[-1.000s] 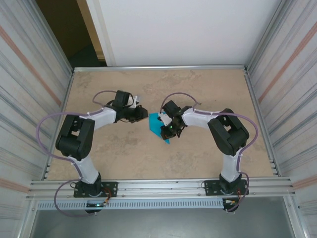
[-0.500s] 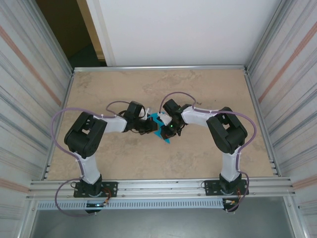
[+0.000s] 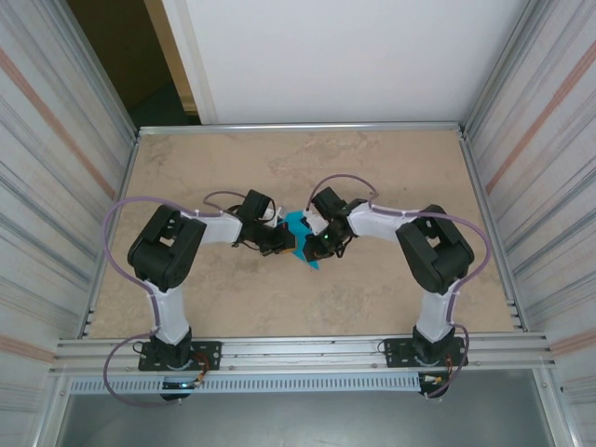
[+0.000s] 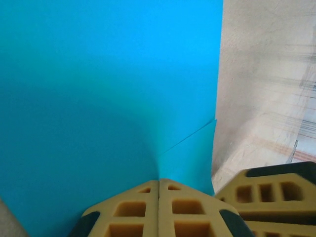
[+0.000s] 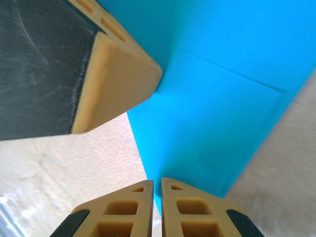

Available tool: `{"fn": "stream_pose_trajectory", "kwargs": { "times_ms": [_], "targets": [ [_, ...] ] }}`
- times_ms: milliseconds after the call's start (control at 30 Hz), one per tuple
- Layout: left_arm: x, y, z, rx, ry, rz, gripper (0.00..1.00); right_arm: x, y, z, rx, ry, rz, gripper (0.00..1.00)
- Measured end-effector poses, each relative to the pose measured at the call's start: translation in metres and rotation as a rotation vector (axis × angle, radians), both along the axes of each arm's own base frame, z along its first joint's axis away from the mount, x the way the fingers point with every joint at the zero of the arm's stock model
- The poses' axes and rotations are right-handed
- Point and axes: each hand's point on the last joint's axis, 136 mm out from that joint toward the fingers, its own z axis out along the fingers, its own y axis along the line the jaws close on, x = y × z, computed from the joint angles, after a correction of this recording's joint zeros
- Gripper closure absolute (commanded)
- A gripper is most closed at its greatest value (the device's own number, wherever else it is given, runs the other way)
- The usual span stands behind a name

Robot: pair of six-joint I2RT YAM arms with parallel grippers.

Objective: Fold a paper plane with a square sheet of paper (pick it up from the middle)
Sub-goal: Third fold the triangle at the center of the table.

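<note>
Right claw is slightly open while left claw pinches the sheet of paper [image 4: 98,98]; equal tension across it should make a straight crease.

turquoise paper [image 3: 297,224] (centre), left arm [image 3: 212,227], right arm [image 3: 377,222]

— Any lettering, labels or numbers to call out there?
— None that could be read. The square sheet of paper [image 4: 98,89] was plain turquoise on the face that showed.
— And the table [image 3: 391,158]?
— Only mottled beige. No brand, sign or figure was legible in any view.
</note>
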Motion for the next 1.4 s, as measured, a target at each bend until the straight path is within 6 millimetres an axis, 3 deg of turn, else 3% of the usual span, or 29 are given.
{"fn": "stream_pose_trajectory", "kwargs": {
  "times_ms": [167, 233, 367, 533, 800, 1167, 1400],
  "targets": [
    [-0.001, 0.0, 0.0, 0.0, 0.012, 0.026, 0.96, 0.006, 0.009, 0.033, 0.066, -0.039, -0.19, 0.92],
    [-0.001, 0.0, 0.0, 0.008, 0.011, 0.037, 0.96, 0.001, 0.016, 0.036, 0.08, -0.049, -0.24, 0.94],
    [-0.001, -0.002, 0.001, 0.028, 0.019, 0.074, 0.96, -0.015, 0.019, 0.016, 0.049, -0.025, -0.346, 0.97],
    [-0.003, -0.008, 0.001, 0.047, 0.013, 0.086, 0.96, -0.012, 0.003, -0.002, 0.011, -0.023, -0.483, 0.98],
    [-0.004, -0.01, 0.001, 0.053, 0.01, 0.091, 0.95, 0.002, 0.005, 0.01, 0.087, -0.075, -0.526, 0.97],
    [-0.004, -0.011, 0.001, 0.041, 0.002, 0.092, 0.92, -0.005, -0.008, -0.014, 0.07, -0.048, -0.544, 0.97],
    [0.0, -0.006, 0.003, 0.019, 0.002, 0.078, 0.85, -0.007, -0.004, -0.016, 0.14, -0.041, -0.564, 0.97]
  ]
}}
